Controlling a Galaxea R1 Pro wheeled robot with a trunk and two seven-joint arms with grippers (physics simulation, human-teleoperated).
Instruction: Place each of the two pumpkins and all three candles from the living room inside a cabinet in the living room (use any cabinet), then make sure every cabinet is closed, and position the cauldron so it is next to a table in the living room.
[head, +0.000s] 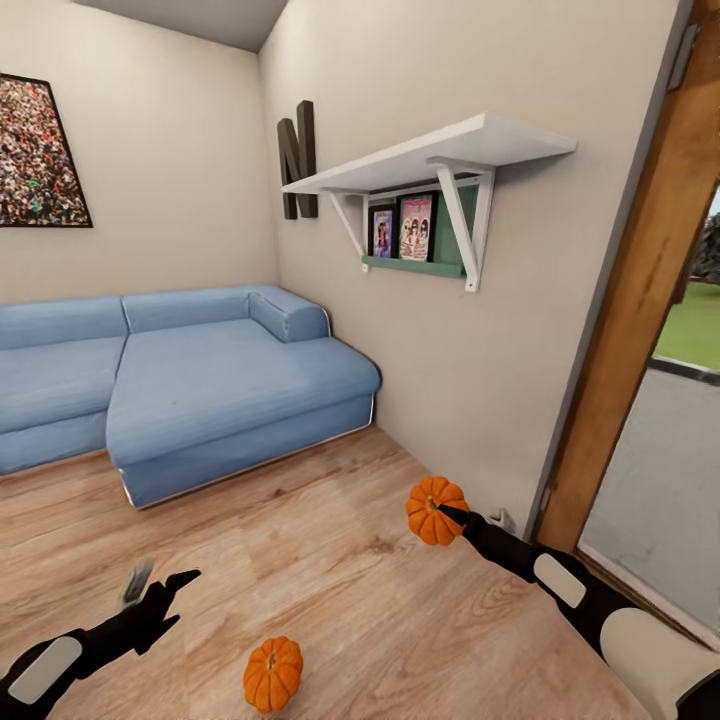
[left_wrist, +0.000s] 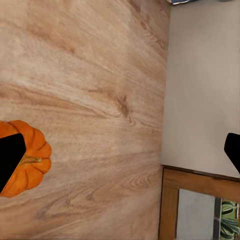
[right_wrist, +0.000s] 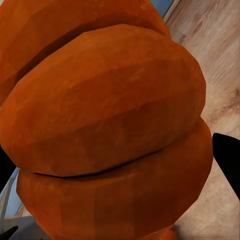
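At lower left of the head view the left gripper (head: 160, 595) hung over bare floor (head: 320, 560), jaws apart and empty, its arm cut by the frame edge. A pumpkin (head: 272, 673) sat on the floor at bottom centre, just right of that gripper, its underside almost at the frame edge; in the left wrist view a black finger (left_wrist: 10, 157) hid part of it. Behind, a blue sofa (head: 200, 380) ran off the left edge, with open floor before it. Right of centre the right gripper (head: 440, 512) was clamped on a second pumpkin (head: 434, 510), held above the floor near the wall (head: 470, 380); a black finger was visible in front of it. A wooden door frame (head: 640, 310) closed the right side.
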